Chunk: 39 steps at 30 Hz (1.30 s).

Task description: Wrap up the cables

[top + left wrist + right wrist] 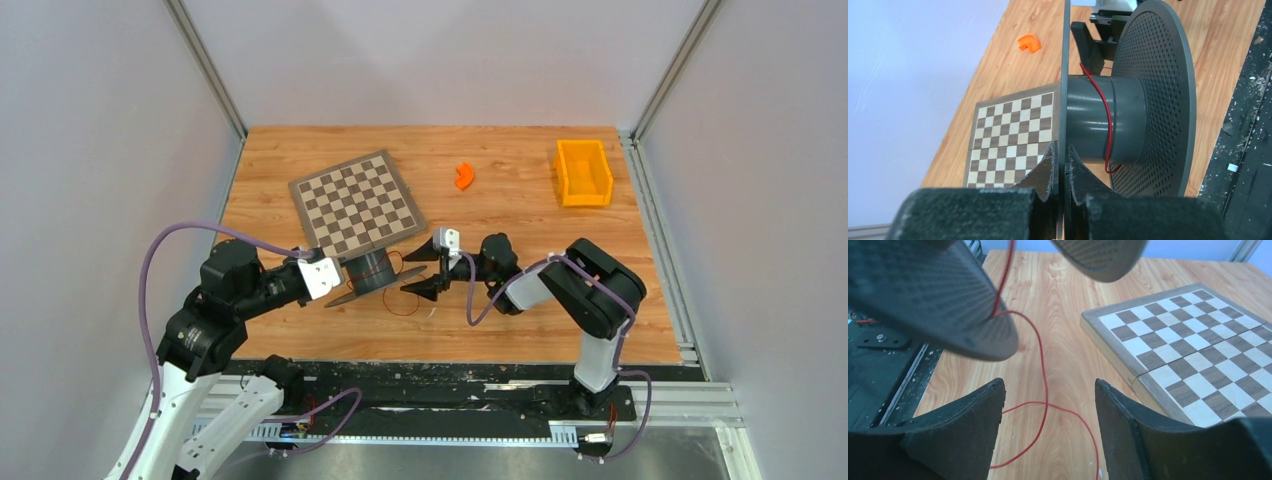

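A thin red wire [1044,375] lies in loose loops on the wooden table and runs up to a grey spool [373,270]. In the left wrist view the wire [1109,120] crosses the spool's drum [1098,120] between two flanges. My left gripper [1062,160] is shut on the spool's thin flange [1065,75] and holds the spool tilted beside the chessboard. My right gripper [1048,390] is open and empty, its fingers either side of the wire loops on the table, just right of the spool [428,270].
A chessboard [357,203] lies at the back left, touching the spool's area. A small orange piece [464,176] and an orange bin [583,172] sit at the back right. The table's near edge meets a black rail [450,385].
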### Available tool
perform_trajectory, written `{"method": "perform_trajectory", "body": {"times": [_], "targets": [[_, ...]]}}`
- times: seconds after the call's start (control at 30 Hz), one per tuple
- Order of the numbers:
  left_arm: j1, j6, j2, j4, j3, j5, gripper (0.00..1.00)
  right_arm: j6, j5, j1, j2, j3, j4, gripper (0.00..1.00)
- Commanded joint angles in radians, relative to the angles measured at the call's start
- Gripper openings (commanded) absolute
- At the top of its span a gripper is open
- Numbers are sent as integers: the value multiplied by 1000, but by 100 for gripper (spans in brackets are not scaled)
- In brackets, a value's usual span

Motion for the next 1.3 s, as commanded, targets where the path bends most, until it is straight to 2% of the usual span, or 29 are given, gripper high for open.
{"method": "perform_trajectory", "body": {"times": [0.0,0.13,0.37,0.5,0.67,0.73,0.83,0.9,1.03,1.07,1.17,1.27], "targets": [[6,-28,-13,95,7,50,0,126,-3,10,82,56,284,67],[6,-25,-14,99,8,58,0,204,-20,32,163,91,384,69],[6,-31,-14,111,1,66,0,249,-31,60,242,164,396,69],[6,-37,-15,119,-5,70,0,275,-26,74,269,196,396,65],[6,-53,-34,151,-25,74,0,350,-12,74,308,225,412,51],[6,-63,-47,168,-38,79,0,363,-19,75,320,232,413,50],[6,-84,-64,197,-62,96,0,370,-9,75,333,238,416,54],[6,-88,-64,205,-67,99,0,374,13,76,331,238,415,48],[7,-88,-64,199,-77,73,0,384,92,63,295,193,414,7],[7,-91,-66,203,-81,64,0,399,129,50,274,157,412,1],[6,-128,-74,257,-130,10,0,492,214,-36,181,60,389,0],[6,-204,-69,305,-178,-27,0,479,178,-135,45,-22,336,0]]}}
